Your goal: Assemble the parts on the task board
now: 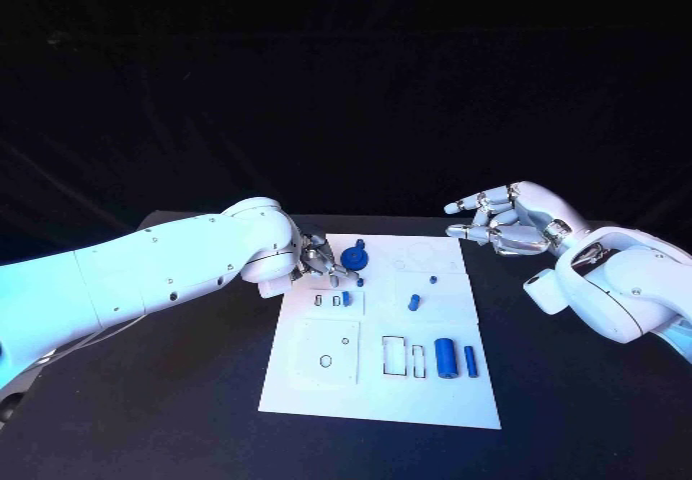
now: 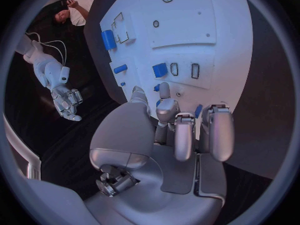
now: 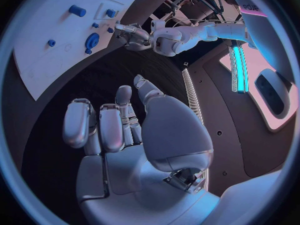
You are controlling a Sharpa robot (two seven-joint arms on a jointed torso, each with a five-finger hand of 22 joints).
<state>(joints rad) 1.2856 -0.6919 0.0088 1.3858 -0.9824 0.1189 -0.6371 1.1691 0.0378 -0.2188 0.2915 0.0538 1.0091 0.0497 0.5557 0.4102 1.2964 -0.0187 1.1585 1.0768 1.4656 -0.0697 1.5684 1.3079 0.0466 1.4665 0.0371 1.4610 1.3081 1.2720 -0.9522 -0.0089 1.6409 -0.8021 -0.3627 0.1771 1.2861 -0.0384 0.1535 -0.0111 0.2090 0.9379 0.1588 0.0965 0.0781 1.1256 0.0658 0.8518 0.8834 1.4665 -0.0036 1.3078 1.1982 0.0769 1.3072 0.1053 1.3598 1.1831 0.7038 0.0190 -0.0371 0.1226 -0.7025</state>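
Two cylinders [image 1: 456,358] lie near the task board [image 1: 433,400] front edge; left hand [image 1: 320,262] pinches a round part [image 1: 353,258], right hand [image 1: 505,222] part open over bare counter [image 1: 577,400].

Left hand [image 1: 320,262] + forearm sit over the task board's [image 1: 378,405] far-left corner, blocking approach there; blue round part [image 1: 353,258] just beside its fingers. Right hand [image 1: 505,225] hangs off the board's far-right corner, over bare desk [image 1: 577,400]. Board's near half is unobstructed from above: only two blue cylinders [image 1: 456,358] lying flat near-right. Small blue parts [image 1: 415,300] mid-board.
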